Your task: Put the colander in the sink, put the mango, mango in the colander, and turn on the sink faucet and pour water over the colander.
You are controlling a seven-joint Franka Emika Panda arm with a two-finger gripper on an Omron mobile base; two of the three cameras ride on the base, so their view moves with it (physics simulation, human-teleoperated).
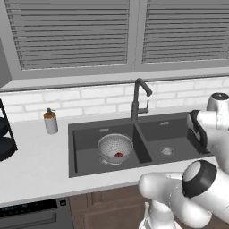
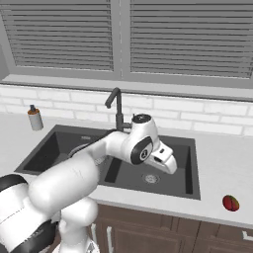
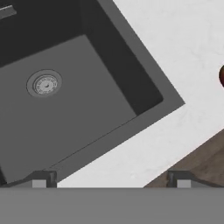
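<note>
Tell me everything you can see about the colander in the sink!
The colander is a small round bowl of silvery-grey mesh with see-through, holey sides. It sits upright on the floor of the left basin of the dark sink, just left of the divider and below the faucet. One red mango lies inside it. No water is running on it.

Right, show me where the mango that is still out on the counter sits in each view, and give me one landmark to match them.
Left base view: the mango on the counter is not in it; the red fruit there lies in the colander.
Right base view: mango on the counter, lower right, right of the sink.
Hand view: a dark red sliver at the right edge, probably the same fruit.
Shared landmark: the right basin's round silver drain.
</note>
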